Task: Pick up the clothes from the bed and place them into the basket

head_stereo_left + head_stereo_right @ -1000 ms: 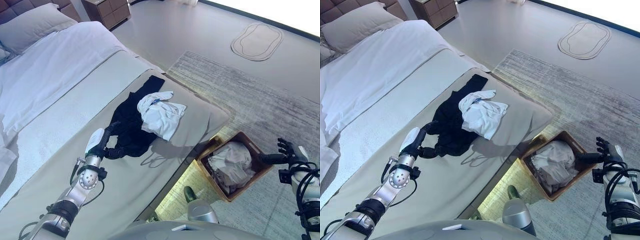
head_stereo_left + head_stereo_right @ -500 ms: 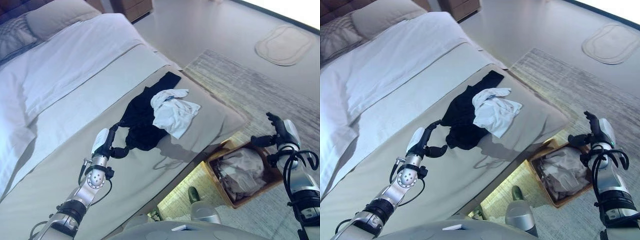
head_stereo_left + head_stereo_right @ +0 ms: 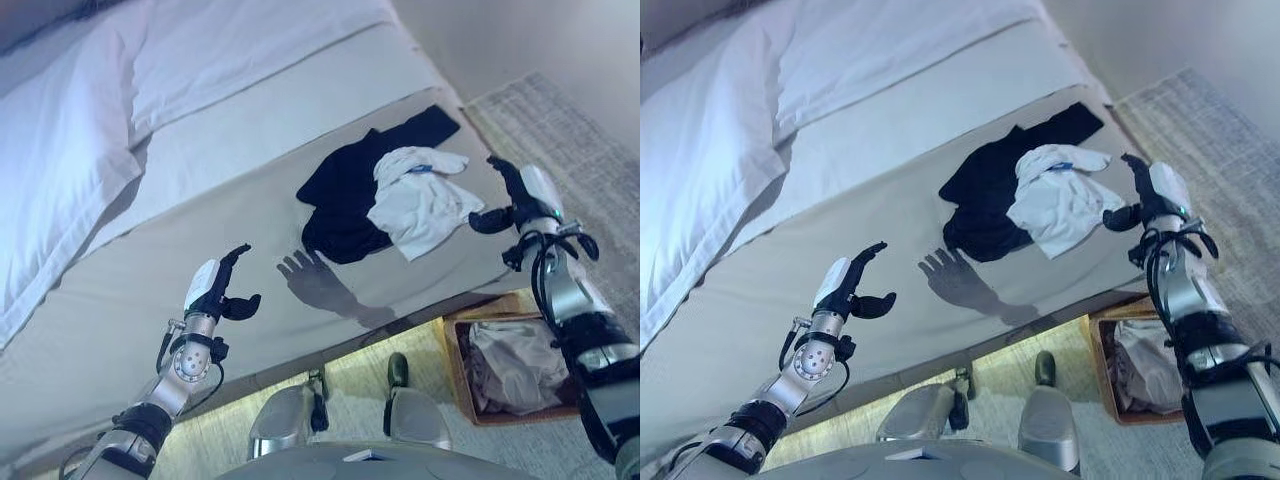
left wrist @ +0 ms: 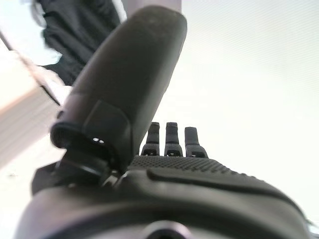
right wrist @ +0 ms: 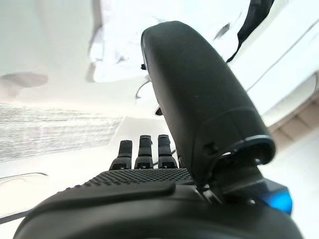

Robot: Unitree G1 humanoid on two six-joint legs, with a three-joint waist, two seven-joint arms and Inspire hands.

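A black garment (image 3: pixel 345 190) lies spread on the grey bed cover (image 3: pixel 200 240), with a white garment (image 3: pixel 420 200) crumpled over its right part. My left hand (image 3: pixel 212 290) hovers open above the cover, well left of the clothes and holding nothing. At the bed's right edge my right hand (image 3: pixel 520 200) is raised open, close beside the white garment, its fingers straight. A brown basket (image 3: pixel 458 355) stands on the floor below the bed's edge with pale cloth (image 3: pixel 515 365) inside. The black garment (image 4: pixel 79 30) shows past my left thumb in the left wrist view.
White sheets and a pillow (image 3: pixel 60 150) cover the far left of the bed. A grey rug (image 3: pixel 590 130) lies on the floor to the right, under the basket.
The camera has tilted down toward the bed. My right hand has risen from over the basket to the bed's edge beside the white garment. My left hand has drawn back from the black garment.
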